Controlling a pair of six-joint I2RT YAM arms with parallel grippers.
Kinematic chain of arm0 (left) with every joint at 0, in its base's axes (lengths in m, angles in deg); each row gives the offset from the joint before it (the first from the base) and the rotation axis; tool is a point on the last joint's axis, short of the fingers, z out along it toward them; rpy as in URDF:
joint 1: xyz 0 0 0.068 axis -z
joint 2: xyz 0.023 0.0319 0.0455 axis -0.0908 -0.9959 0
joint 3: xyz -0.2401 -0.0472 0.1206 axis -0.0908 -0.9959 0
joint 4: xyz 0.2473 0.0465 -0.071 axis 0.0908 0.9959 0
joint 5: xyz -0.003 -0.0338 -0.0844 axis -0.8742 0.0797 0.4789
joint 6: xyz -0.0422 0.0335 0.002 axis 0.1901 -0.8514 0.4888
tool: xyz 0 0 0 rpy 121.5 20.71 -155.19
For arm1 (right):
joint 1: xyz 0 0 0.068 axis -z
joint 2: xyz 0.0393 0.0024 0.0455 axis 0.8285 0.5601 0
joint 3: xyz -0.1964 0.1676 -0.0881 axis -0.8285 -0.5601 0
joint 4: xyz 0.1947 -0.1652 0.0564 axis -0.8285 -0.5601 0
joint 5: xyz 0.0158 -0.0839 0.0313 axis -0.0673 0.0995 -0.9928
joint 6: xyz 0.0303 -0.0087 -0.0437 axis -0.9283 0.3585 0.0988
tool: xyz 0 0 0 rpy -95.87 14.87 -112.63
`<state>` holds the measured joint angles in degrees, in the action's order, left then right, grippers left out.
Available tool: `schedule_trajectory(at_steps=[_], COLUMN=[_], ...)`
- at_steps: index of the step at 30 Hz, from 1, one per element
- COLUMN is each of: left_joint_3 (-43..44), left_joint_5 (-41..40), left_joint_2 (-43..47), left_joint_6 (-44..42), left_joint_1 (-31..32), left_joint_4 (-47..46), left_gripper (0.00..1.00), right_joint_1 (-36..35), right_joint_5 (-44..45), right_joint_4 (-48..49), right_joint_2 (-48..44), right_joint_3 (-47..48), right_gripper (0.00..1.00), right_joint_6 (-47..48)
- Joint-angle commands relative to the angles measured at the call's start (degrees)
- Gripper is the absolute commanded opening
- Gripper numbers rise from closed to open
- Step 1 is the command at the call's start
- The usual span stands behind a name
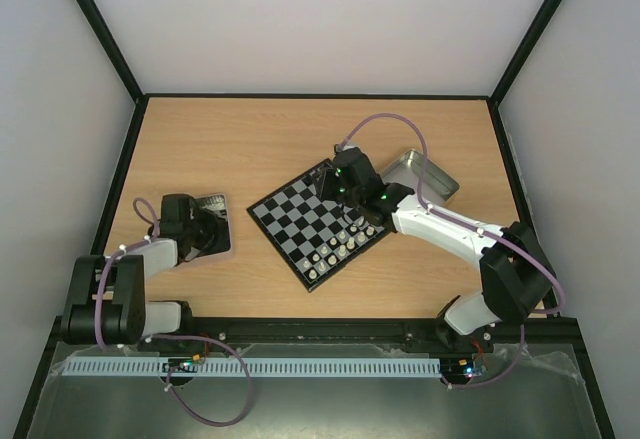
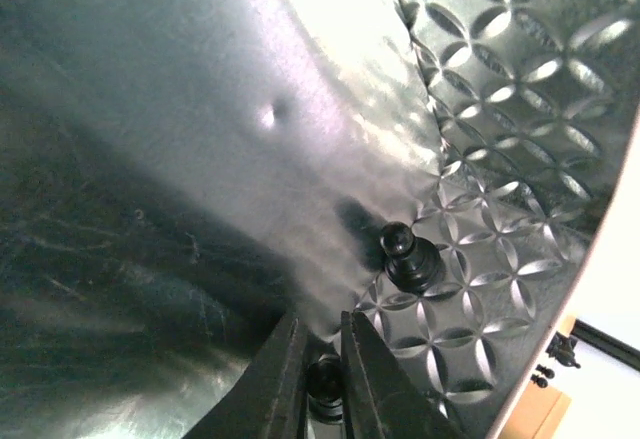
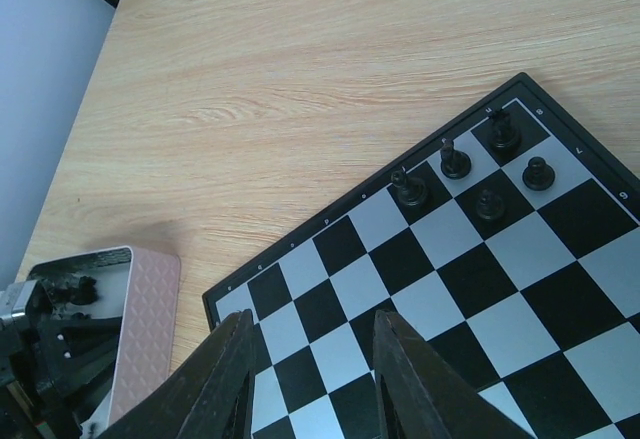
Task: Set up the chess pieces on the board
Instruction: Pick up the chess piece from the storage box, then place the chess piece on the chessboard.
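Left gripper (image 2: 322,319) is pinching a black piece (image 2: 325,387) low between its tips, down inside the tin (image 2: 500,109) that sits left of the board (image 1: 300,209). I'd lift straight up before swinging over. The tin wall is close and a loose pawn (image 2: 410,257) sits just beside the fingers, so a sideways drag could knock it or catch the rim. It's a low grip on a tiny thing, so go slow or it could twist out. A handful of black men (image 3: 455,162) stand in the board's far corner, and white pieces (image 1: 338,247) line its near-right edge. Right gripper (image 3: 315,324) hangs over the board, spread wide with nothing in it, kind of blocking the black side. There's plenty of bare table (image 1: 220,139) beyond the board for a wide approach.
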<state>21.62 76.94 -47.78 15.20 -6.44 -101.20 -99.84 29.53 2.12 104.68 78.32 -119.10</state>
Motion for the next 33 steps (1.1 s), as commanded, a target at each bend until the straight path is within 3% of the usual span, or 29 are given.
schedule_trajectory(at_steps=[1, 4, 12, 17, 24, 33], left_joint_3=[-1.1, -1.0, 1.0, 5.3, 11.0, 16.4], left_joint_5=[-2.3, -4.3, -12.1, -19.2, -26.0, -41.0], left_joint_2=[-1.1, 0.0, 10.8, 18.5, 19.8, 6.8], left_joint_6=[-1.0, -2.5, -9.8, -17.3, -27.4, -38.8], left_joint_1=[-0.2, -0.1, 0.4, 4.3, 19.9, 43.0], left_joint_4=[4.0, 5.5, 13.7, 19.9, 17.4, 10.8], left_gripper=[0.08, 0.02, 0.02, 0.02, 0.02, 0.02], right_joint_1=[0.0, 0.0, 0.0, 0.0, 0.0, 0.1], right_joint_5=[1.7, 1.8, 1.9, 2.9, 9.5, 19.4], right_joint_4=[0.9, 0.9, 0.9, 0.9, 1.0, 1.2], right_joint_2=[-1.6, -1.8, -2.2, -2.8, -6.3, -14.7], right_joint_3=[-0.9, -0.9, -1.3, -1.6, -3.9, -9.7], right_gripper=[0.32, 0.32, 0.32, 0.32, 0.32, 0.33], right_joint_6=[-0.3, -0.4, -0.4, -0.5, -2.4, -6.4])
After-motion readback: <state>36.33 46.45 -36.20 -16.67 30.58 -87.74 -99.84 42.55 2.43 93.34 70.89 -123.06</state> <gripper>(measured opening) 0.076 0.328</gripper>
